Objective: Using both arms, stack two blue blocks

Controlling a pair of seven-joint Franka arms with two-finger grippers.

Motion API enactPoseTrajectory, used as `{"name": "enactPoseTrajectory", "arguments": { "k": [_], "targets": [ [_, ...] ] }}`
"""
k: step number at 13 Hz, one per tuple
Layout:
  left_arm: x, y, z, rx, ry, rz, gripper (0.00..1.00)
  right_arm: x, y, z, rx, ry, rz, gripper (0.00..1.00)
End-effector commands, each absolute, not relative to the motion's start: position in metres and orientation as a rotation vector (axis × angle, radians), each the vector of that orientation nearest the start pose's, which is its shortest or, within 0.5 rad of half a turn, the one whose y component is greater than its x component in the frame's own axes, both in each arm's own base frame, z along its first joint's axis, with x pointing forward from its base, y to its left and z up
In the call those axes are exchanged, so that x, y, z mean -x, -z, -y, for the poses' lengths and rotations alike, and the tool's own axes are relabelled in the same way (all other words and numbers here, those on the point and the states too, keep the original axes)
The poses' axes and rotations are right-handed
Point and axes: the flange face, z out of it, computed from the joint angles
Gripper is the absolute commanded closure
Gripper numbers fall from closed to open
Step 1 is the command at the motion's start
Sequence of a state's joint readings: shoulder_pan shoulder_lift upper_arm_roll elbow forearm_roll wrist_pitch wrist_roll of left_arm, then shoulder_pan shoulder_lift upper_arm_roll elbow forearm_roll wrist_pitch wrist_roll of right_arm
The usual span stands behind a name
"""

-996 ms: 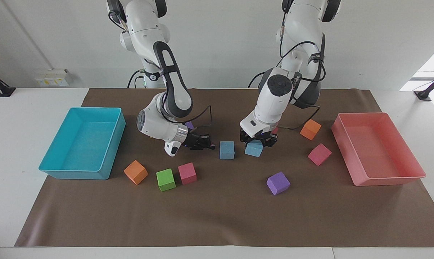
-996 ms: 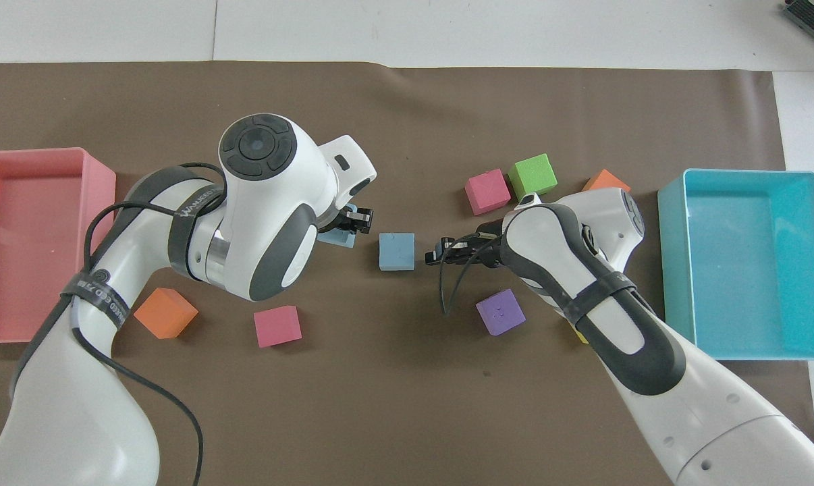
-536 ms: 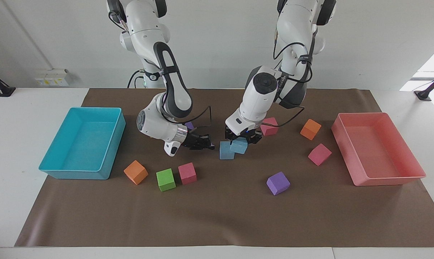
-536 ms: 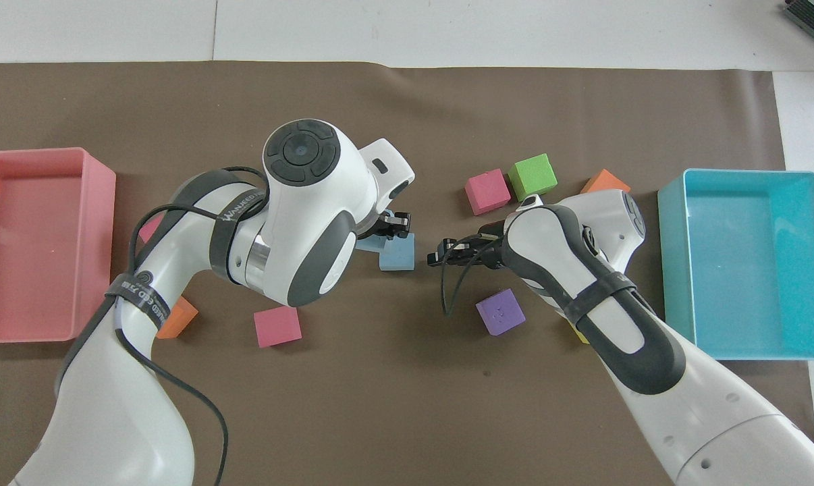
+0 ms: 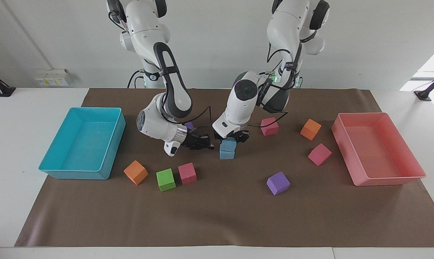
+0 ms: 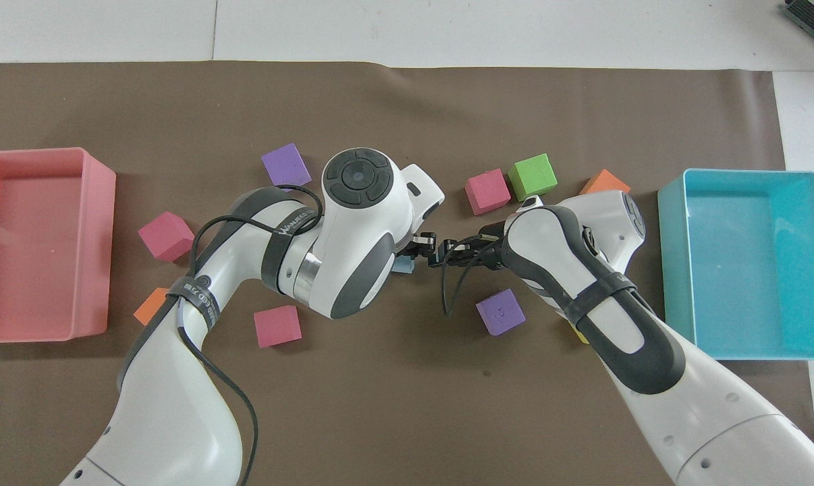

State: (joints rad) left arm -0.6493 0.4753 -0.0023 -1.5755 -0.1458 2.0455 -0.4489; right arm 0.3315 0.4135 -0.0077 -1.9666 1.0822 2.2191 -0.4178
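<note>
Two light blue blocks are at the middle of the brown mat. The lower blue block (image 5: 226,154) rests on the mat. The upper blue block (image 5: 228,144) sits squarely on top of it, and my left gripper (image 5: 231,138) is shut on it from above. In the overhead view the left arm's wrist covers the stack, leaving only a blue corner (image 6: 402,264) showing. My right gripper (image 5: 210,146) is shut and holds nothing; it hovers low beside the stack, toward the right arm's end. From above, the right gripper (image 6: 439,256) nearly meets the left gripper (image 6: 420,243).
A cyan tray (image 5: 76,174) stands at the right arm's end and a pink tray (image 5: 386,178) at the left arm's end. Scattered cubes: orange (image 5: 135,172), green (image 5: 165,179), pink (image 5: 187,173), purple (image 5: 278,182), pink (image 5: 319,154), orange (image 5: 310,128), pink (image 5: 269,126).
My left gripper carried its blue block sideways toward the right arm's end and brought it down over the other blue block. The right gripper stayed where it was.
</note>
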Motion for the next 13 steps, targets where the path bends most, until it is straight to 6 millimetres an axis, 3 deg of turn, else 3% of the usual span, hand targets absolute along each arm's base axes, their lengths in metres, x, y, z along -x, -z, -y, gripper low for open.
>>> {"name": "enactPoseTrajectory", "arguments": {
  "k": [1, 11, 13],
  "targets": [
    [-0.5438, -0.3686, 0.4254, 3.222, -0.077, -0.157, 1.00, -0.5646, -0.2623, -0.2156, 2.332, -0.095, -0.024, 1.00],
    [-0.5455, -0.3711, 0.4268, 3.229, -0.039, -0.068, 1.00, -0.5643, -0.2623, -0.2165, 2.332, -0.096, -0.022, 1.00],
    [-0.5468, -0.3724, 0.4275, 3.237, -0.020, -0.067, 0.87, -0.5642, -0.2613, -0.2165, 2.332, -0.097, -0.023, 1.00]
  ]
}}
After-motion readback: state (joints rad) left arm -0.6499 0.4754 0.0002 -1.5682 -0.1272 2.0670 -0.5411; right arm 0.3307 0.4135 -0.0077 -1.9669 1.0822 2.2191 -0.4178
